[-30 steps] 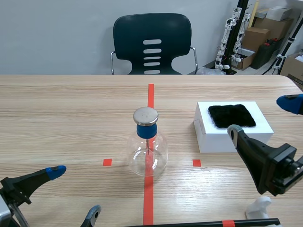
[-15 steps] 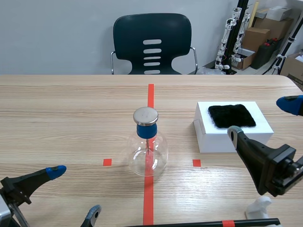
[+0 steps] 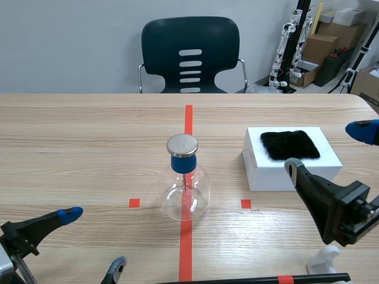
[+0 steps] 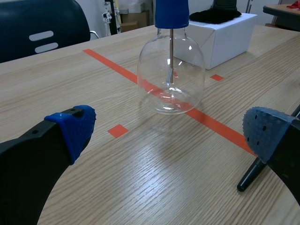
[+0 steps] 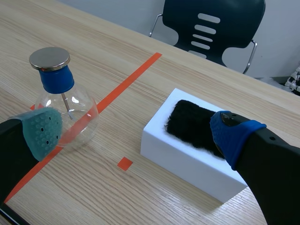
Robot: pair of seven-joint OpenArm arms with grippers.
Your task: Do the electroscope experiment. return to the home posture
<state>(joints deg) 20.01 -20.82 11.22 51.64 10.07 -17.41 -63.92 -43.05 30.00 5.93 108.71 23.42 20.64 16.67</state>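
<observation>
1 × electroscope [image 3: 185, 188]: clear round flask with a blue stopper, a flat metal disc on top and a thin rod hanging inside. It stands upright on the surface [image 3: 77, 142], on the long orange-red tape line [image 3: 188, 118] and between two small tape squares. Neither end effector touches it.

1 × white box [image 3: 294, 168]: on the surface to the right of the electroscope, apart from it.

1 × black fur cloth [image 3: 290, 144]: lies flat on top of the white box.

1 × black rod [image 3: 249, 280]: lies flat along the near edge of the surface and carries one orange band. In the left wrist view its tip shows just beside one finger of the left arm.

1 × small white object [image 3: 324, 259]: at the near right of the surface, below the right arm. What it is cannot be told.

1 × chair [image 3: 190, 53]: dark, at the far side of the surface.

Several cardboard boxes [image 3: 323, 47]: stacked in the far right of the room.

2 × arms, each low at its own near corner.

- left end effector [image 4: 169, 133]: points forward at the electroscope, which stands ahead of it. Its fingers are spread wide with nothing between them.
- right end effector [image 5: 137, 130]: points forward, about level, with the white box ahead of it and the electroscope ahead beside its other finger. Its fingers are spread wide and grip nothing.
</observation>
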